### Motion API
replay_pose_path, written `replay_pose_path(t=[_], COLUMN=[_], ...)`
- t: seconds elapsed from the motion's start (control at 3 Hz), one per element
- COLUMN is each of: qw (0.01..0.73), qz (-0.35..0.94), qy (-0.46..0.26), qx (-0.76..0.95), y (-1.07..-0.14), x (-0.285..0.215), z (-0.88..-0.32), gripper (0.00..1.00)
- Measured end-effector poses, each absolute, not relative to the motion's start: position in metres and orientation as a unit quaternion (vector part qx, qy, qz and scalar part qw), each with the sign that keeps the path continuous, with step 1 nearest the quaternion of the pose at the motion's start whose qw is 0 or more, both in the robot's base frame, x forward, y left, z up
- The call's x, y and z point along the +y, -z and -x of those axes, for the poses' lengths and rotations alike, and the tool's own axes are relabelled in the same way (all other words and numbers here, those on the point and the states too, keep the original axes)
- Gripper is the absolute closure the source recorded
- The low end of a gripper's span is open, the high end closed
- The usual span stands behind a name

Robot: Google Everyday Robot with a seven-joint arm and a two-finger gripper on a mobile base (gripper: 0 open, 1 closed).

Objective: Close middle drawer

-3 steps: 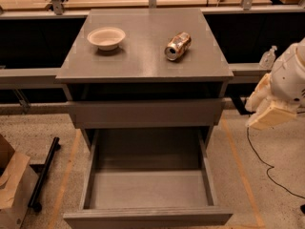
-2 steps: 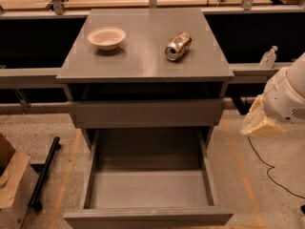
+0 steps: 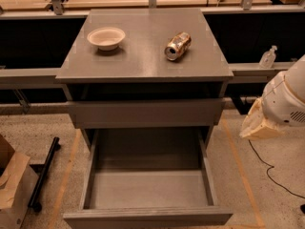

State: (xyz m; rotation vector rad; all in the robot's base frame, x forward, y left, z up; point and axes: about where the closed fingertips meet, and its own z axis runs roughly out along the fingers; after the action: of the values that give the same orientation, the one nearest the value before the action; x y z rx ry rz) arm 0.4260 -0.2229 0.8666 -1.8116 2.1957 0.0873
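The middle drawer (image 3: 147,190) is pulled far out of the grey cabinet (image 3: 143,66), toward the camera. Its grey floor and side walls show, and it is empty. Its plain front strip (image 3: 147,217) sits at the bottom edge of the view. Above it, a taller grey drawer front (image 3: 145,112) stands slightly out from the cabinet. My arm (image 3: 286,99), white with a tan cover, is at the right edge, to the right of the cabinet and apart from it. My gripper is in view.
A white bowl (image 3: 106,37) and a tipped drink can (image 3: 177,46) lie on the cabinet top. A sanitizer bottle (image 3: 268,57) stands on the ledge at right. A cardboard box (image 3: 12,185) and a black bar (image 3: 44,173) are on the floor at left. A cable (image 3: 271,171) runs on the floor at right.
My arm has moved down along the right side of the cabinet. The drawers, bowl and can have not moved.
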Motion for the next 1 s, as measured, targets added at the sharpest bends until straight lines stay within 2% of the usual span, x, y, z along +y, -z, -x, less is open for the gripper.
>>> replay_pose_path(t=[0.33, 1.0], qw=[0.128, 0.067], qz=[0.636, 0.649], qy=[-0.039, -0.098], qx=[0.760, 0.752], y=[-0.850, -0.760], x=[-0.216, -0.207], z=[-0.426, -0.414], gripper=[1.00, 1.00])
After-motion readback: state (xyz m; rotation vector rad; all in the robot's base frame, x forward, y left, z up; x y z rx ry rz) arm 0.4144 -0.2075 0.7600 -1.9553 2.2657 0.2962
